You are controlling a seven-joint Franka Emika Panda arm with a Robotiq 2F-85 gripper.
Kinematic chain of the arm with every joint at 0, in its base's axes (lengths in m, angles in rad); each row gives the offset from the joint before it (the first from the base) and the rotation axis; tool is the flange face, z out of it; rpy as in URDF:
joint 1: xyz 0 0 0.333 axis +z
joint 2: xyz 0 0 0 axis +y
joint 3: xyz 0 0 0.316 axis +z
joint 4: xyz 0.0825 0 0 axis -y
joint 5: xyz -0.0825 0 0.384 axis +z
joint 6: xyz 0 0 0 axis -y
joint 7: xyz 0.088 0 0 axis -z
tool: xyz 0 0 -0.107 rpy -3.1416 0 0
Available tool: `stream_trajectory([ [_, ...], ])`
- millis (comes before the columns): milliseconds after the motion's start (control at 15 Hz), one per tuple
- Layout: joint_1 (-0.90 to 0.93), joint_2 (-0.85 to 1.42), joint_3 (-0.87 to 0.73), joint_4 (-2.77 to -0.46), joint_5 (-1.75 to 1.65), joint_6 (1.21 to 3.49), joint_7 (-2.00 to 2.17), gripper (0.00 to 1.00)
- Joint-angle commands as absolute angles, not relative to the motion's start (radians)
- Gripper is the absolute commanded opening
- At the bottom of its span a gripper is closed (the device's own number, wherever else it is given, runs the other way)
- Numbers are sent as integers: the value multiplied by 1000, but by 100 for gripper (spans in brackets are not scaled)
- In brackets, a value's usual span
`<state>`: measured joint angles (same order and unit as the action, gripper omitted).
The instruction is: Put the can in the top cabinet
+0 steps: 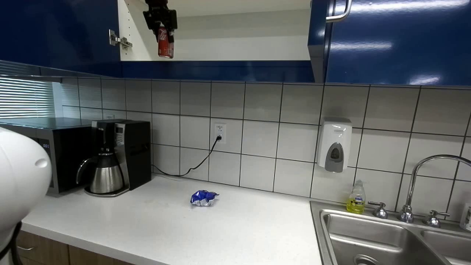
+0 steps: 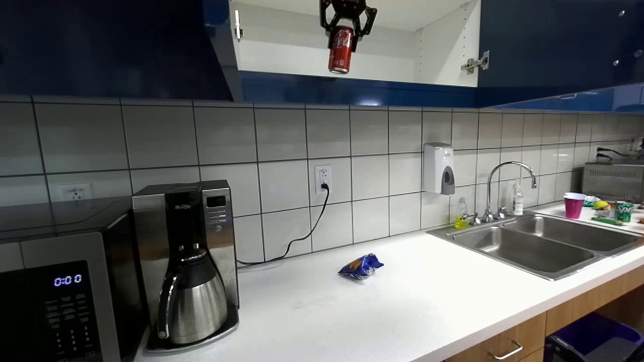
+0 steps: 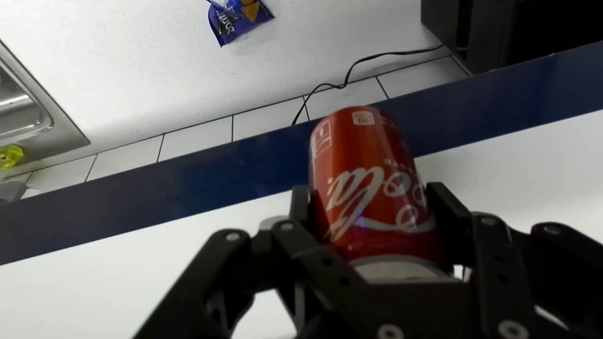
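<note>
The can (image 1: 165,46) is small and red with a silvery top; it also shows in an exterior view (image 2: 341,50) and in the wrist view (image 3: 370,174). My gripper (image 1: 164,36) is shut on its sides, near the top; the jaws also show in an exterior view (image 2: 343,46) and in the wrist view (image 3: 370,197). The can hangs slightly tilted, top towards my palm. The top cabinet (image 1: 220,70) is open, with a white interior. In both exterior views the can appears against its opening, above the blue bottom edge (image 3: 165,188). How deep it is cannot be told.
Open glossy blue doors (image 1: 55,33) (image 2: 548,45) flank the cabinet opening. Below are a blue packet (image 1: 203,198), a coffee maker (image 1: 138,154), a microwave (image 2: 60,281), a cord, a soap dispenser (image 1: 335,145) and a sink (image 1: 364,224).
</note>
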<state>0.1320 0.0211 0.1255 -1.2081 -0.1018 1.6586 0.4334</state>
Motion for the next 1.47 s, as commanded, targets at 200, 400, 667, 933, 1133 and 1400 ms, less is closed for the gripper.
stream_trajectory([
  [200, 160, 210, 113, -889, -160, 1523, 489, 38],
  [400, 177, 273, 96, -798, -170, 1487, 495, 38],
  [667, 176, 342, 94, -721, -186, 1469, 500, 38],
  [933, 173, 395, 86, -656, -180, 1475, 501, 38],
  [1133, 167, 413, 78, -610, -172, 1450, 490, 38],
  [1400, 165, 425, 73, -577, -164, 1429, 487, 100],
])
